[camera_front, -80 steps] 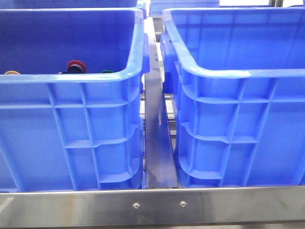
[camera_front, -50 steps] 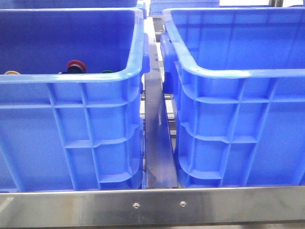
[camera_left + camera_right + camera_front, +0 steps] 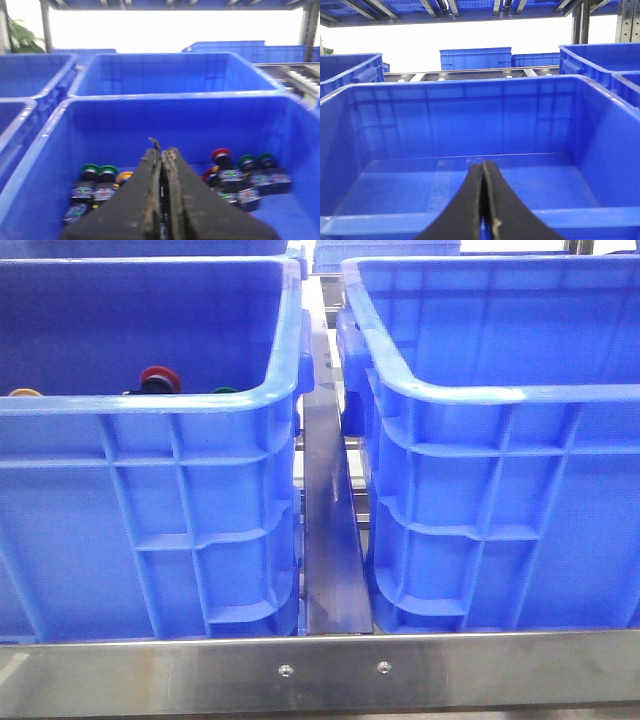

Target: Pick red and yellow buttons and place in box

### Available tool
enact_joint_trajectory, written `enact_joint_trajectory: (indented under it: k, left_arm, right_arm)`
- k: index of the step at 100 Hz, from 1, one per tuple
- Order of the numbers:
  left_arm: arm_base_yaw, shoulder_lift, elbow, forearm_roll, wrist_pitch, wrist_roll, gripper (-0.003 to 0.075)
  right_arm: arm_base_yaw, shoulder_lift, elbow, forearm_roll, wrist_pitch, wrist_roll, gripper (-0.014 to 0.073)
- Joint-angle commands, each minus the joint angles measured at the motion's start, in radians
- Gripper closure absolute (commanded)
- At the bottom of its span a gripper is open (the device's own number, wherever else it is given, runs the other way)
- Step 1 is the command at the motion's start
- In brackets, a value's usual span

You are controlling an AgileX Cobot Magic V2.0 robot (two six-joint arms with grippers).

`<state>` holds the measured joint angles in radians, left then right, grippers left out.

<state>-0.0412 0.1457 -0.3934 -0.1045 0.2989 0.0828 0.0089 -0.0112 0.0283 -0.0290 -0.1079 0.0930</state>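
Hovering with both fingers pressed together and empty, we should spread our left gripper point(image 3: 161, 165) wide before descending squarely over the red button point(image 3: 221, 155).

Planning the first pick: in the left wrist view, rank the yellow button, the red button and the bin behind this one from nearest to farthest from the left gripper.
1. Yellow button, just beside the left gripper.
2. Red button, farther off on the other side.
3. Bin behind, beyond this bin's far wall.
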Motion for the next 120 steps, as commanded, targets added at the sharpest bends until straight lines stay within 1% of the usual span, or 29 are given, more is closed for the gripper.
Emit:
enact_joint_trajectory:
  k: [1,16,23,31,43,69,75,80,85,92,97,99,102,107,111,114,120]
  left_arm:
    - [0.005,0.114,-0.162,-0.064,0.060,-0.010,0.0739]
    - [0.005,0.310,-0.379,-0.065,0.326,0.043,0.0739]
    - [0.005,0.397,-0.458,-0.065,0.398,0.054,0.0739]
    - [0.005,0.477,-0.520,-0.065,0.424,0.054,0.0739]
    - [0.005,0.574,-0.565,-0.065,0.426,0.054,0.0739]
    - [0.005,0.688,-0.583,-0.067,0.436,0.054,0.0738]
    - [0.005,0.700,-0.583,-0.067,0.446,0.054,0.0727]
    - [0.005,0.712,-0.583,-0.067,0.452,0.054,0.0691]
    - [0.005,0.723,-0.583,-0.067,0.460,0.052,0.0631]
    - [0.005,0.731,-0.583,-0.067,0.471,0.052,0.0513]
    - [0.005,0.733,-0.583,-0.067,0.478,0.050,0.0404]
    - [0.005,0.733,-0.583,-0.067,0.479,0.045,0.0377]
    - [0.005,0.733,-0.583,-0.067,0.481,0.043,0.0311]
    - [0.005,0.733,-0.583,-0.067,0.484,0.041,0.0235]
    - [0.005,0.733,-0.583,-0.067,0.484,0.041,0.0194]
    - [0.005,0.733,-0.583,-0.067,0.484,0.041,0.0181]
    - [0.005,0.733,-0.583,-0.087,0.484,0.041,0.0184]
  right_arm:
    - [0.001,-0.026,-0.012,-0.009,-0.085,-0.004,0.0661]
    - [0.001,-0.026,-0.012,-0.009,-0.085,-0.004,0.0661]
    - [0.001,-0.026,-0.012,-0.009,-0.085,-0.004,0.0661]
    - [0.001,-0.026,-0.012,-0.009,-0.085,-0.004,0.0661]
    - [0.001,-0.026,-0.012,-0.009,-0.085,-0.004,0.0661]
    - [0.001,-0.026,-0.012,-0.009,-0.085,-0.004,0.0661]
    - [0.001,-0.026,-0.012,-0.009,-0.085,-0.004,0.0661]
    - [0.001,-0.026,-0.012,-0.009,-0.085,-0.004,0.0661]
    - [0.001,-0.026,-0.012,-0.009,-0.085,-0.004,0.0661]
    - [0.001,-0.026,-0.012,-0.009,-0.085,-0.004,0.0661]
    - [0.001,-0.026,-0.012,-0.009,-0.085,-0.004,0.0661]
    - [0.001,-0.026,-0.012,-0.009,-0.085,-0.004,0.0661]
    - [0.001,-0.026,-0.012,-0.009,-0.085,-0.004,0.0661]
    - [0.001,-0.026,-0.012,-0.009,-0.085,-0.004,0.0661]
    - [0.001,-0.026,-0.012,-0.009,-0.085,-0.004,0.0661]
    - [0.001,-0.026,-0.012,-0.009,-0.085,-0.004,0.0661]
    - [0.001,-0.026,-0.012,-0.009,-0.085,-0.004,0.0661]
